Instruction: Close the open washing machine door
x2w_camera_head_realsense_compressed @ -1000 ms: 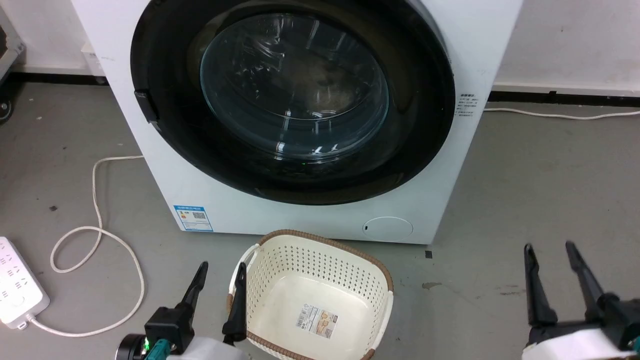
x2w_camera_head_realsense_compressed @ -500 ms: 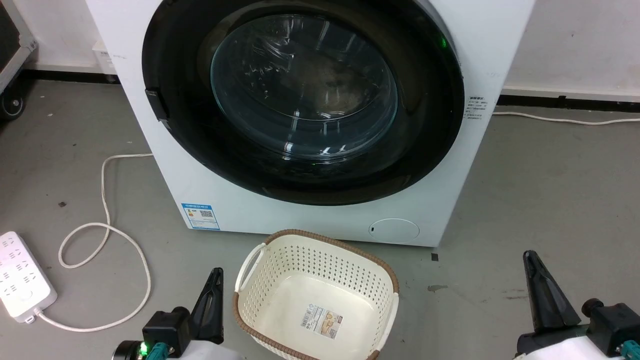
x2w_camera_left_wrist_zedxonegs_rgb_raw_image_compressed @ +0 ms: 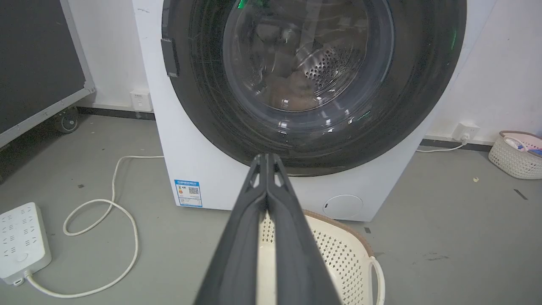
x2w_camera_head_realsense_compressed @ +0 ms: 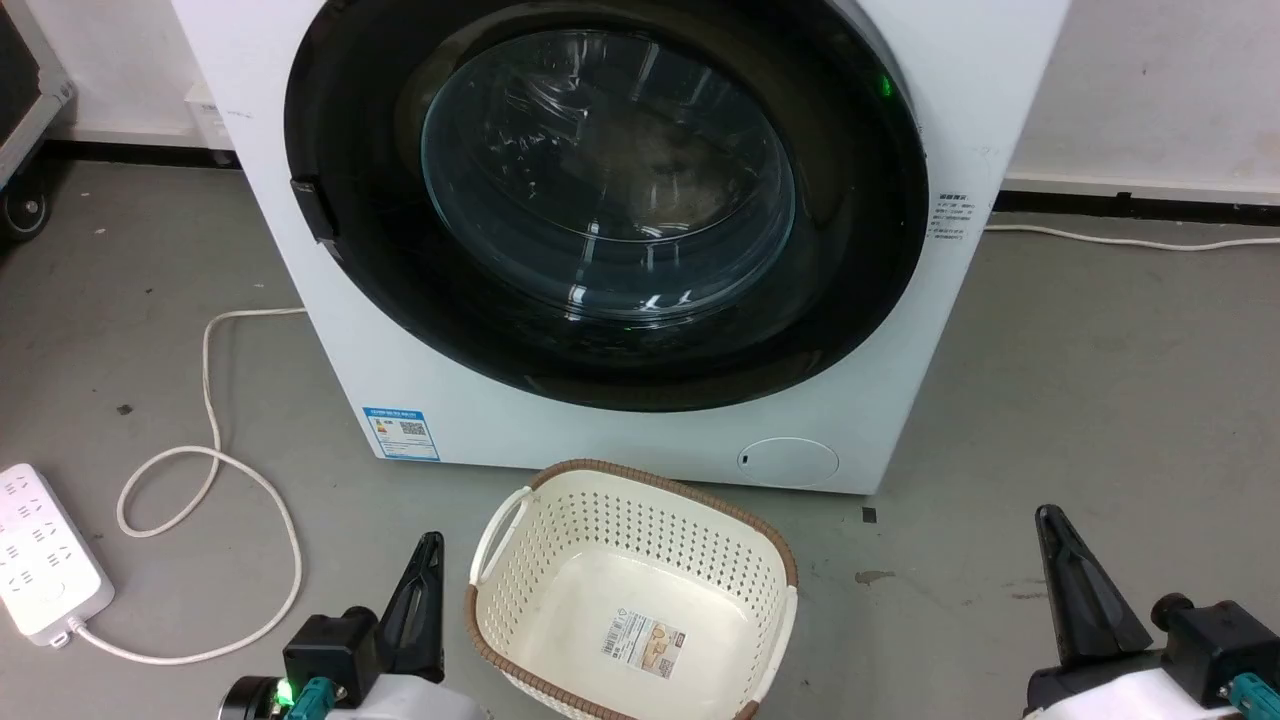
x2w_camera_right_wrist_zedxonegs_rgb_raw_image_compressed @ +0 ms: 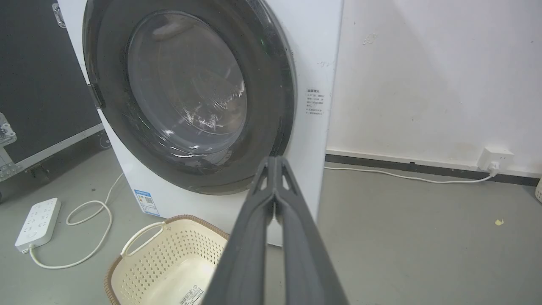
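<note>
Standing at the far edge of the grey floor (x2w_camera_head_realsense_compressed: 1080, 380), close to the white wall, the white box-shaped front-loading washing machine (x2w_camera_head_realsense_compressed: 560, 440) faces the robot. The large round washing machine door (x2w_camera_head_realsense_compressed: 605, 190), with a wide glossy black rim and a bulging clear glass window, lies flat against the machine front and covers the round opening completely. A small black tab (x2w_camera_head_realsense_compressed: 312, 210) sits at the left edge of the rim. Through the glass, the left wrist view shows the perforated steel drum. A small blue label (x2w_camera_head_realsense_compressed: 400, 433) is at the lower left corner of the front.

On the floor just before the machine stands a cream perforated plastic basket with a brown rim (x2w_camera_head_realsense_compressed: 650, 530). It is empty except for a paper sticker on its bottom. To the left lie a white power strip (x2w_camera_head_realsense_compressed: 40, 570) and a looped white cable (x2w_camera_head_realsense_compressed: 206, 370).

The left gripper (x2w_camera_head_realsense_compressed: 430, 548) hangs low beside the left rim of the basket, apart from the door. Its two dark fingers (x2w_camera_left_wrist_zedxonegs_rgb_raw_image_compressed: 245, 237) are pressed together and pinch nothing. The right gripper (x2w_camera_head_realsense_compressed: 1050, 525) is above the bare floor at the right, well apart from the machine. Its fingers (x2w_camera_right_wrist_zedxonegs_rgb_raw_image_compressed: 254, 237) are also pressed together and hold nothing.
</note>
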You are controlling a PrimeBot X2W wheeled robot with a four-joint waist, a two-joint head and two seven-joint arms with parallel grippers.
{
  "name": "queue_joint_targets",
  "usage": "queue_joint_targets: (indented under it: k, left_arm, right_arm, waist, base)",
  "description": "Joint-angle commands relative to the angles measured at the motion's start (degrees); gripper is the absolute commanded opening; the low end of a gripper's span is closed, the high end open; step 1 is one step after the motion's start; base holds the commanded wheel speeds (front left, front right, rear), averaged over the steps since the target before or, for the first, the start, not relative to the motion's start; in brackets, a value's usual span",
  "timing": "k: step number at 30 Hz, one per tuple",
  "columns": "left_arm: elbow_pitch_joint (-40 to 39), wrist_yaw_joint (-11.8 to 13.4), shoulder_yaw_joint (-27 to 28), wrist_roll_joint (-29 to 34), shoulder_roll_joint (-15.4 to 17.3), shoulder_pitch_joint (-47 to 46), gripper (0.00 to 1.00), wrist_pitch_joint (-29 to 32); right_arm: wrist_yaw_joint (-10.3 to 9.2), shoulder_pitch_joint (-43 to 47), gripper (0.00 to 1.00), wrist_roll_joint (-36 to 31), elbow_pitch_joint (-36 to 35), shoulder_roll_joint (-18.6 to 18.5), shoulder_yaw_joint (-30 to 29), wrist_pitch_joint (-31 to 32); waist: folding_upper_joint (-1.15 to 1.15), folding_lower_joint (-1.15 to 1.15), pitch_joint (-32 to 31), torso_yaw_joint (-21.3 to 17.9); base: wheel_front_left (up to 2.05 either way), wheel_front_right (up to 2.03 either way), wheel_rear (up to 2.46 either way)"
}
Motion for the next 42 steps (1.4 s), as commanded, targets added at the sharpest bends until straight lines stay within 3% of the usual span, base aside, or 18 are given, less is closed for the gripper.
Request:
queue_joint_targets:
  k: [1, 42]
  left_arm:
    - [-0.48, 0.23, 0.27, 0.67, 0.02, -0.07, 0.00, 0.38]
    - [-4.26, 0.83, 2.05, 3.93, 0.04, -0.23, 0.00, 5.53]
  right_arm:
    - [-0.01, -0.41, 0.00, -0.50, -0.38, 0.08, 0.14, 0.37]
    - [-0.03, -1.46, 0.00, -2.10, -1.27, 0.27, 1.71, 5.55]
  waist:
    - [0.00, 0.00, -0.01, -0.01]
    - [0.00, 0.00, -0.20, -0.32]
  base:
    - [0.00, 0.00, 0.00]
    - [0.00, 0.00, 0.00]
